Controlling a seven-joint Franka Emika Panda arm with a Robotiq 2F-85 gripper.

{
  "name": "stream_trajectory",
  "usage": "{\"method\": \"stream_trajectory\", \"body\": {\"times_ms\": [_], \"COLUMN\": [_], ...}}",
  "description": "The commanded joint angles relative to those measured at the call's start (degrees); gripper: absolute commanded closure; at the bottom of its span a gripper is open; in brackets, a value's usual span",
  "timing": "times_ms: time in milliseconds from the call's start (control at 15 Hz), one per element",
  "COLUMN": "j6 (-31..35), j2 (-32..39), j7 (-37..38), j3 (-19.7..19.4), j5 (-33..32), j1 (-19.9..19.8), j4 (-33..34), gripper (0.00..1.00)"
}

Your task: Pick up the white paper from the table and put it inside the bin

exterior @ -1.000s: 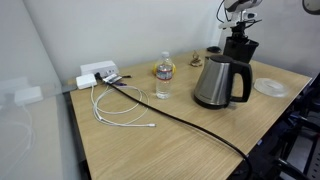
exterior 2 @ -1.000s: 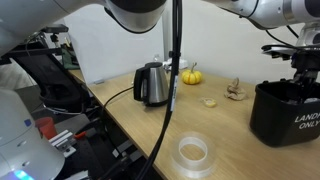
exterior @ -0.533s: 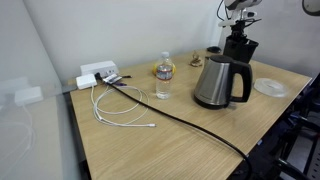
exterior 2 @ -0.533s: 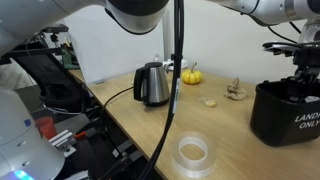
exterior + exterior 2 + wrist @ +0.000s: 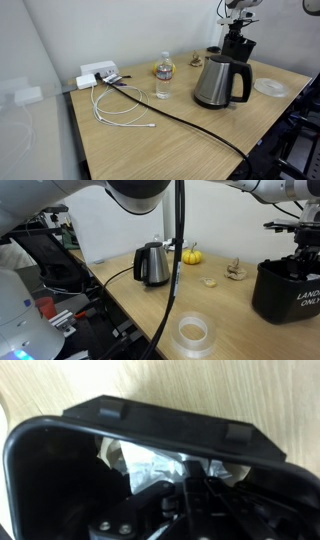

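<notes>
The black bin (image 5: 238,48) stands at the far end of the wood-grain table (image 5: 170,130), behind the kettle; it also shows in an exterior view (image 5: 285,292). My gripper (image 5: 237,22) hangs right over the bin's mouth, as the exterior view from the other side also shows (image 5: 307,242). In the wrist view the bin's rim (image 5: 170,420) fills the frame. My fingers (image 5: 192,480) are drawn together inside the opening, with the crumpled white paper (image 5: 140,465) at their tips. The paper is mostly hidden in both exterior views.
A steel kettle (image 5: 218,82) stands next to the bin. A water bottle (image 5: 164,78), a white cable and power block (image 5: 100,76), a black cable (image 5: 190,125) and a flat whitish disc (image 5: 270,87) lie on the table. A tape roll (image 5: 192,332) lies near the table's edge.
The gripper and the bin have shifted only slightly; nothing else has moved.
</notes>
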Motion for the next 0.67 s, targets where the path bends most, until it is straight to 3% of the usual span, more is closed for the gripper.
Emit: {"method": "stream_trajectory", "body": {"times_ms": [0,600], "j6": [4.04,9.72], "j2": [2.11,2.93], "j7": [3.02,5.57], "j3": [0.86,1.12], "j5": [2.01,1.83], "j1": [-1.21,-1.16], "j4": [2.82,2.70], "gripper": [1.00,1.00]}}
